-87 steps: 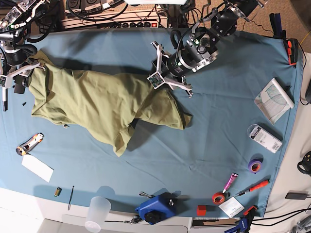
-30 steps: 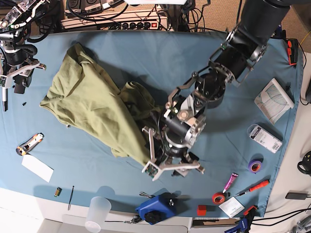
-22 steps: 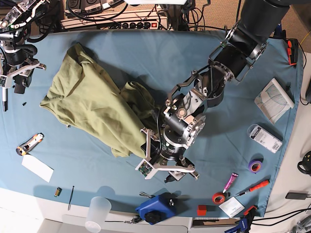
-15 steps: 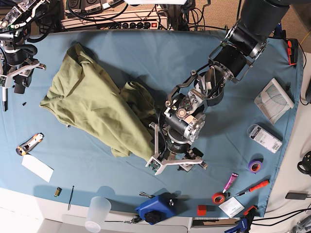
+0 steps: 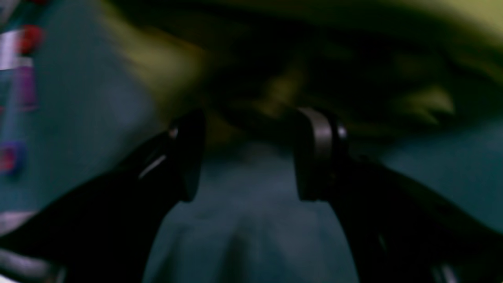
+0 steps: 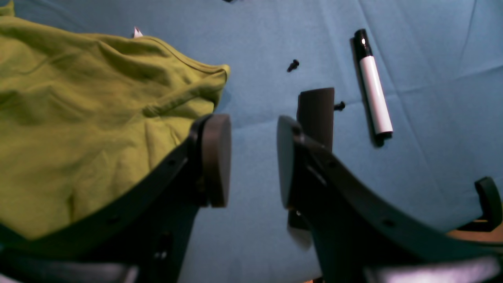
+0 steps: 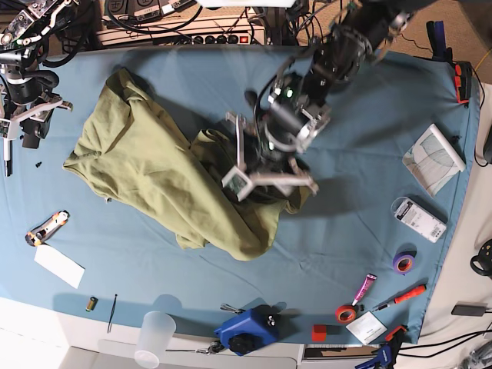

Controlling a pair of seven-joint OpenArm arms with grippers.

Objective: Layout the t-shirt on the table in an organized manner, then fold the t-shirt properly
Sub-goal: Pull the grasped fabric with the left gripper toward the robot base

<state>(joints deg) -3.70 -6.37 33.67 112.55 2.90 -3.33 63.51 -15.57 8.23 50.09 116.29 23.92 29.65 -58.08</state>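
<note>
Lying crumpled on the table (image 7: 369, 254), the t-shirt (image 7: 146, 169) runs its long axis from the far left corner down toward centre. The left gripper (image 5: 247, 157), fingers parted and empty, hangs above its bunched centre end; the right gripper (image 6: 251, 161), also parted and empty, waits just beside the opposite edge.

Olive-green t-shirt (image 7: 161, 173) on teal-blue table (image 7: 361, 131); blk/wht marker (image 6: 372, 84), purple tape (image 7: 403, 262).

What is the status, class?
Left gripper open, empty, beside t-shirt. Right gripper open, parked. T-shirt crumpled on table, not laid out. Nothing blocking.
</note>
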